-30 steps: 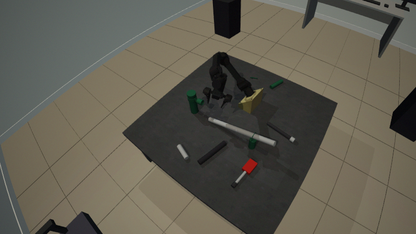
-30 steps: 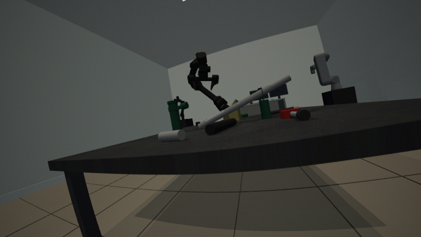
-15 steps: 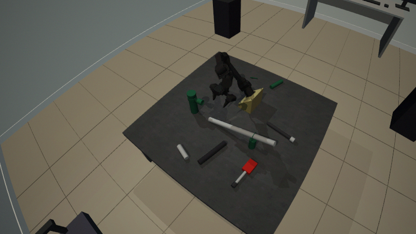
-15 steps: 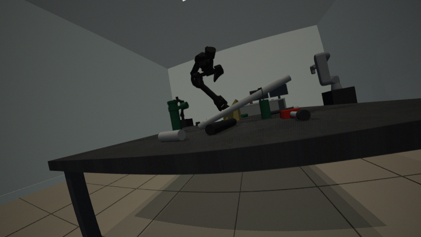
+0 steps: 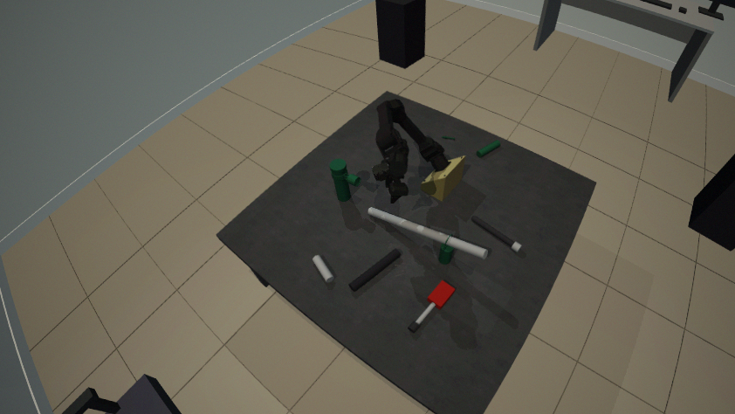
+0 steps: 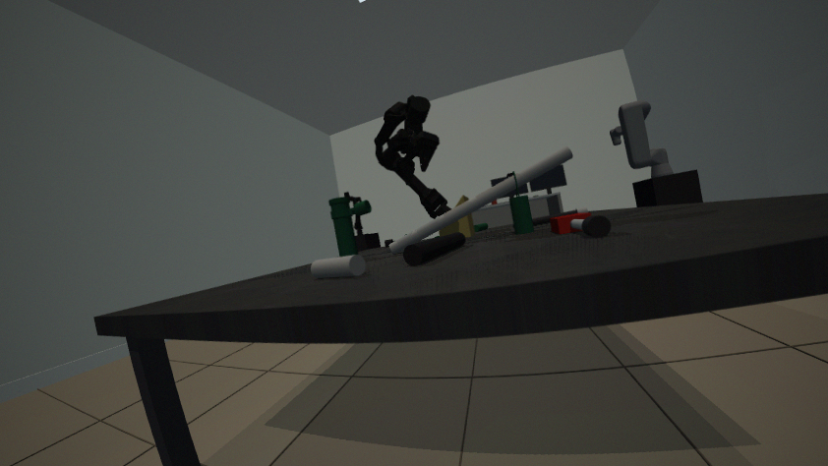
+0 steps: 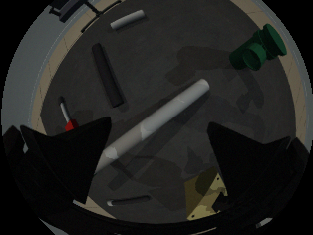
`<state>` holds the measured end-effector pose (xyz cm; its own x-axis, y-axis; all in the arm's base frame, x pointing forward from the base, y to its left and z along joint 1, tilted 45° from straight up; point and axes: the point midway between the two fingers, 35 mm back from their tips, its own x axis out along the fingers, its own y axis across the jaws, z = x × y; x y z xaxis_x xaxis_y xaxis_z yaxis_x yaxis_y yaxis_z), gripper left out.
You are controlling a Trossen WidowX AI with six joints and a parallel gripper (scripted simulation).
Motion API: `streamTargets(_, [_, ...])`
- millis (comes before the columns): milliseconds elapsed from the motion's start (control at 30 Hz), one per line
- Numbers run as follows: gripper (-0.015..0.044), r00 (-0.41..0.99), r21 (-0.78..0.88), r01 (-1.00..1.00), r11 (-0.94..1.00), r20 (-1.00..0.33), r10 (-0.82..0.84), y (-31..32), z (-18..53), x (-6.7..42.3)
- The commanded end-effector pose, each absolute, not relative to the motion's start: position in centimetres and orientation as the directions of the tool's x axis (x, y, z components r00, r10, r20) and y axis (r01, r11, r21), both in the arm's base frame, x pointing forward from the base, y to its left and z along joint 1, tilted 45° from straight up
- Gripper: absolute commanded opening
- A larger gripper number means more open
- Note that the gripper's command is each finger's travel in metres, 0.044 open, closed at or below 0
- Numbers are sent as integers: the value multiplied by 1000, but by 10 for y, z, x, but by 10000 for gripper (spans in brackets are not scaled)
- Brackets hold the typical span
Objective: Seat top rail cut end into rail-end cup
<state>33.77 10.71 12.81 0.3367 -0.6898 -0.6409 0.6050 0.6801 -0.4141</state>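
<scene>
The white rail (image 5: 411,224) (image 6: 481,200) (image 7: 159,120) runs through the loop cap (image 5: 445,245) (image 6: 513,173) on the small green post (image 5: 445,253) (image 6: 520,214). It slants, with its near end down on the table. That end lies apart from the big green post (image 5: 339,181) (image 6: 342,226) (image 7: 265,46), to its right. The green rail-end cup (image 5: 353,179) (image 6: 362,206) (image 7: 251,60) hangs near the post's top and holds nothing. My gripper (image 5: 395,192) (image 6: 418,154) (image 7: 160,124) is open and empty. It hangs well above the rail's low end, between the big post and the wedge.
A yellow wedge (image 5: 444,177) (image 6: 460,219) (image 7: 205,193) sits by the arm's base. A black cylinder (image 5: 375,270) (image 6: 434,249) (image 7: 108,74), a short white cylinder (image 5: 323,268) (image 6: 338,265) (image 7: 128,21), a red-headed tool (image 5: 441,293) (image 6: 564,222), a dark rod (image 5: 496,232) and a small green cylinder (image 5: 488,148) lie on the table (image 5: 514,319).
</scene>
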Motion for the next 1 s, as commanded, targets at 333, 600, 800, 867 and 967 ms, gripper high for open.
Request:
streamTargets(333, [440, 35, 5, 999, 44, -710, -703, 79, 67, 343])
streamTargets(600, [440, 35, 5, 999, 44, -710, -703, 79, 67, 343])
streamTargets(800, [440, 35, 5, 999, 44, -709, -704, 55, 44, 345])
streamTargets(867, [440, 35, 5, 999, 44, -709, -704, 54, 42, 345])
streamTargets(967, [440, 35, 5, 999, 44, -709, -704, 52, 40, 345])
